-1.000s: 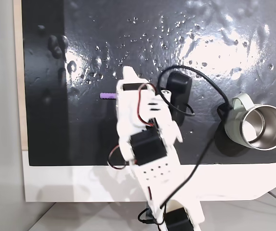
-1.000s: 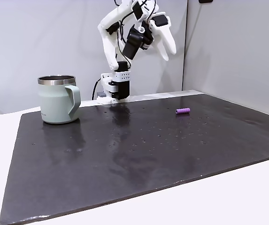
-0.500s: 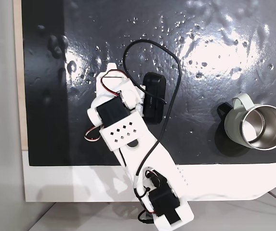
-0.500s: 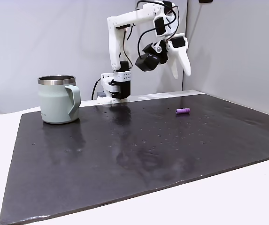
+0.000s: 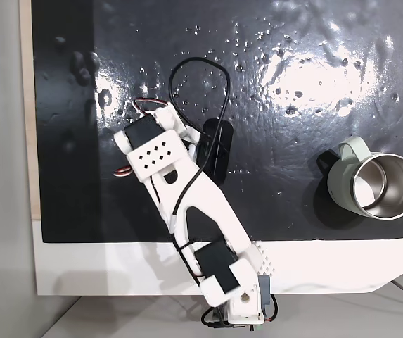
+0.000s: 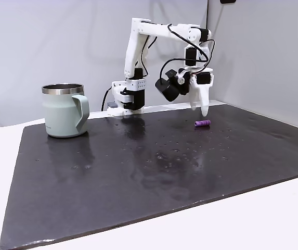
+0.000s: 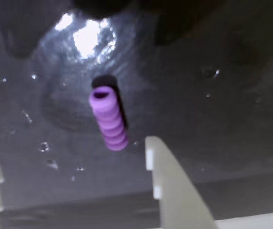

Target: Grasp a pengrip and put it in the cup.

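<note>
End effector (image 6: 203, 110) poised above one pengrip, fingers apart and empty.
The single small light-purple ribbed tube (image 7: 108, 118) lies flat on the wet black mat (image 6: 138, 177) covering the counter, just below the white fingertips, well apart from the one sage-green steel-lined mug (image 6: 64, 110). It looks light, soft and prone to rolling; pinching across its ribbed middle seems best.

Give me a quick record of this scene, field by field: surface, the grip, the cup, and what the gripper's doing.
surface: glossy black mat on a white table
pengrip: small light-purple ribbed tube, lying on its side on the mat, untouched
cup: pale sage-green mug with steel interior, upright, far across the mat from the tube
gripper: white two-finger gripper, open, pointing down just above the tube
task stage: tube not yet grasped
</note>
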You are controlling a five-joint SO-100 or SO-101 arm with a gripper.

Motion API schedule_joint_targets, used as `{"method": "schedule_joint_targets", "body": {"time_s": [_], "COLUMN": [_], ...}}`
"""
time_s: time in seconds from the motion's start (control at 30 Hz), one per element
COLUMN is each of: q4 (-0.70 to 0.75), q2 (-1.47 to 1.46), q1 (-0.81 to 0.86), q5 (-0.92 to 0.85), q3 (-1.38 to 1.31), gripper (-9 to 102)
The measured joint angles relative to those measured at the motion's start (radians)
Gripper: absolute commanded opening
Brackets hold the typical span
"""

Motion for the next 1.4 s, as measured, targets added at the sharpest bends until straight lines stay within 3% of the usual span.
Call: {"method": "schedule_joint_targets", "body": {"time_s": [0.5,1.0,1.23,1.4], "q4": [0.000,-0.002,0.006,0.040], "q2": [-0.213,-0.299,-0.295,-0.138], "q1": [-0.054,-0.048,-0.041,-0.035], "q5": [0.023,0.040,0.035,-0.044], "q3": [-0.130,-0.166,-0.173,-0.173], "gripper": [27,1,0,0]}}
